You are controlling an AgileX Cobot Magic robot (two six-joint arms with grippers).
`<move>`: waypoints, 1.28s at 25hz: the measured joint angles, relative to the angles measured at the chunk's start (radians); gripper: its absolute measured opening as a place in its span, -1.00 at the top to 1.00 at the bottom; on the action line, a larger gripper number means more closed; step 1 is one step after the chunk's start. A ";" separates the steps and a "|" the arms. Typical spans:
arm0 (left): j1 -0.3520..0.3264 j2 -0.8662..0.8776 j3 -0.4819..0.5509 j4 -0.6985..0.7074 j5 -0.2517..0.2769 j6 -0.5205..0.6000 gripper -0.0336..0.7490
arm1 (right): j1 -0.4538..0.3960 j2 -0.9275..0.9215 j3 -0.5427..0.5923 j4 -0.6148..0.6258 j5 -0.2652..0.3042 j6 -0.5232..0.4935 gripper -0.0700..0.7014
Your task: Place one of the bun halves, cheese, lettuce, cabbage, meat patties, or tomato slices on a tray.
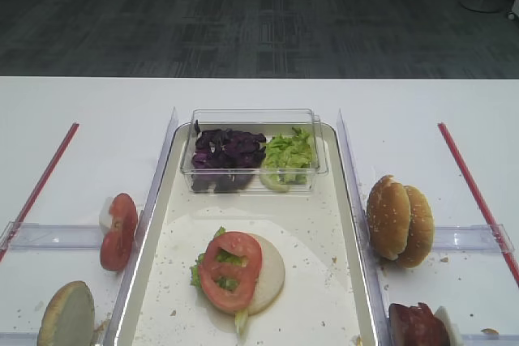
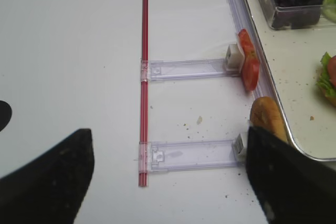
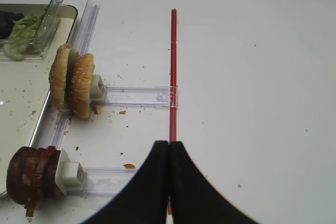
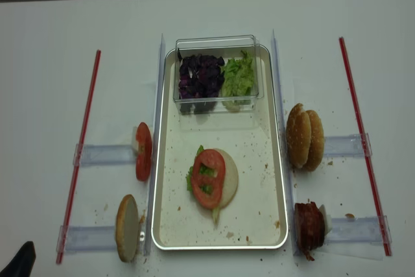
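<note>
Red tomato slices [image 1: 231, 271], purple cabbage [image 1: 225, 151], light green lettuce [image 1: 288, 154], golden sesame-speckled bun halves [image 1: 399, 220], cream crumb-flecked tray [image 1: 320, 224], white bench [image 1: 97, 131].

Tomato slice [image 1: 231, 271] atop lettuce [image 1: 197, 271] & bun half [image 1: 270, 271] in tray [image 1: 340, 224].

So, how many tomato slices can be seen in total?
3. One tomato slice lies on the stack in the tray. Two tomato slices stand on edge left of the tray, overlapping; more may hide behind them.
</note>
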 joint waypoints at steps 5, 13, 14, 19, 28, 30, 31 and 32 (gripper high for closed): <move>0.000 0.000 0.000 0.000 0.000 0.000 -0.48 | 0.000 0.000 0.000 0.000 0.000 0.000 0.72; 0.000 0.000 0.000 0.000 0.000 0.000 -0.48 | 0.000 0.000 0.000 0.000 0.000 0.000 0.72; 0.000 0.000 0.000 0.000 0.000 0.000 -0.48 | 0.000 0.000 0.000 0.000 0.000 0.000 0.72; 0.000 0.000 0.000 0.000 0.000 0.000 -0.48 | 0.000 0.000 0.000 0.000 0.000 0.000 0.72; 0.000 0.000 0.000 0.000 0.000 0.000 -0.48 | 0.000 0.000 0.000 0.000 0.000 0.000 0.72; 0.000 0.000 0.000 0.000 0.000 0.000 -0.48 | 0.000 0.000 0.000 0.000 0.000 0.000 0.72; 0.000 0.000 0.000 0.000 0.000 0.000 -0.48 | 0.000 0.000 0.000 0.000 0.000 0.000 0.72; 0.000 0.000 0.000 0.000 0.000 0.000 -0.48 | 0.000 0.000 0.000 0.000 0.000 0.000 0.72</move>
